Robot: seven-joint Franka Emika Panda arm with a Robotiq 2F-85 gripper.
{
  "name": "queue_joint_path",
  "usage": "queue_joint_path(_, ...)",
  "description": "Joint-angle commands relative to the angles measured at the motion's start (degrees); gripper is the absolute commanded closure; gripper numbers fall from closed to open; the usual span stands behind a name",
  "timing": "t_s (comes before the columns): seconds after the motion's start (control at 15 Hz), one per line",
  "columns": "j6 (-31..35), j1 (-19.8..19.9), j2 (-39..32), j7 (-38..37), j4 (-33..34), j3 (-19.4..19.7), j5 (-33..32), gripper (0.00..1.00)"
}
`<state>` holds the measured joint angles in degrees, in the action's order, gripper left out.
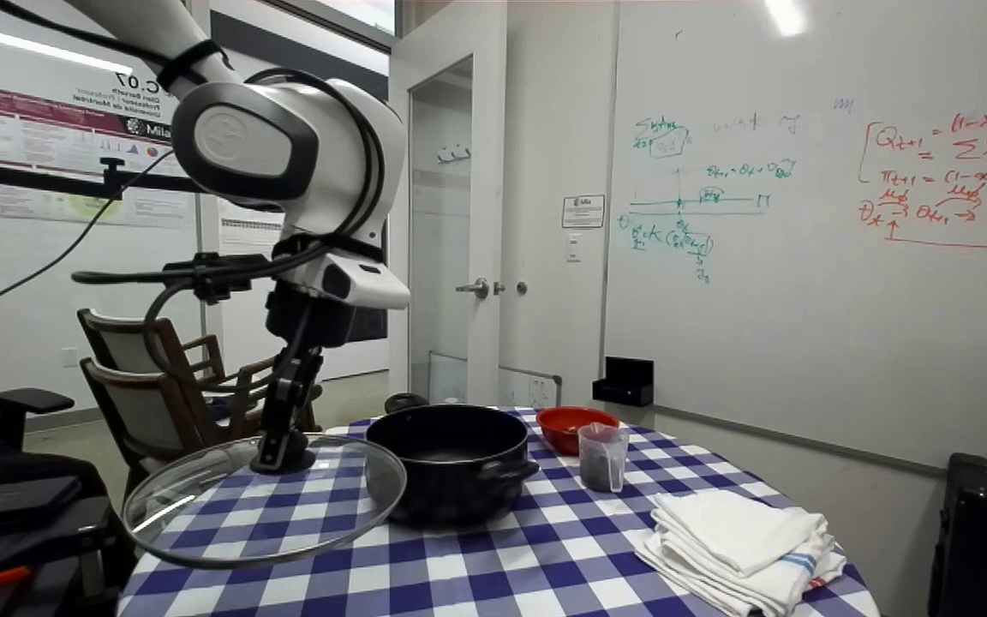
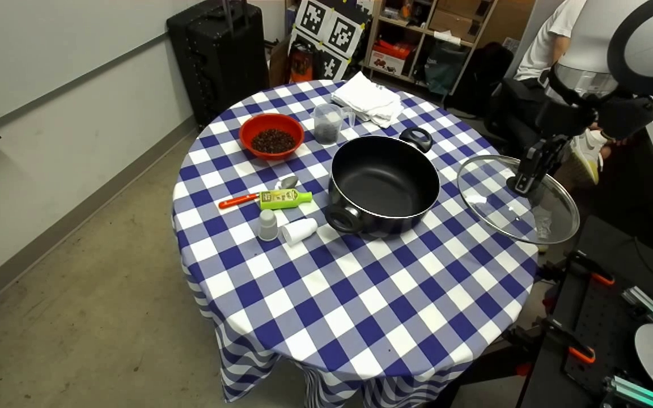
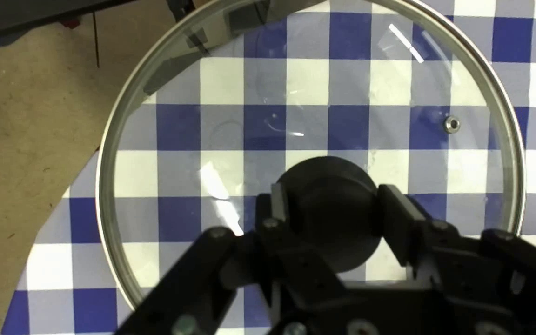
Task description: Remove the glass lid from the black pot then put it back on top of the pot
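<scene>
The glass lid [image 1: 202, 523] is a round see-through disc with a metal rim and a dark knob [image 3: 333, 251]. It hangs in the air beside the pot, over the table's edge, and also shows in an exterior view [image 2: 488, 207]. My gripper [image 3: 333, 202] is shut on the lid's knob, one finger on each side; it also shows in both exterior views [image 1: 284, 454] [image 2: 525, 182]. The black pot [image 1: 451, 488] stands uncovered on the table, apart from the lid. Its inside [image 2: 380, 178] shows empty. The pot is out of the wrist view.
A red bowl [image 2: 250, 144] with dark bits and a clear measuring cup [image 2: 326, 124] stand near the pot. White folded cloths [image 1: 738, 540] lie farther along. A green bottle [image 2: 284, 199], an orange-handled utensil [image 2: 238, 201] and two small cups [image 2: 268, 226] [image 2: 299, 230] lie or stand on the checkered table.
</scene>
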<state>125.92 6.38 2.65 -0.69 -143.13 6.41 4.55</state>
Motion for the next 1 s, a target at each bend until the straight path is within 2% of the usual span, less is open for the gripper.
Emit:
queue_joint_path(0.0, 2.7, 0.9, -2.8, -1.3, 0.4, 1.0, 3.3, 0.75)
queue_joint_path(0.53, 7.0, 2.8, -11.6, -1.0, 5.0, 1.5, 8.3, 0.75)
queue_joint_path(0.93, 7.9, 4.4, -17.8, -0.6, 8.1, 1.3, 11.9, 0.75)
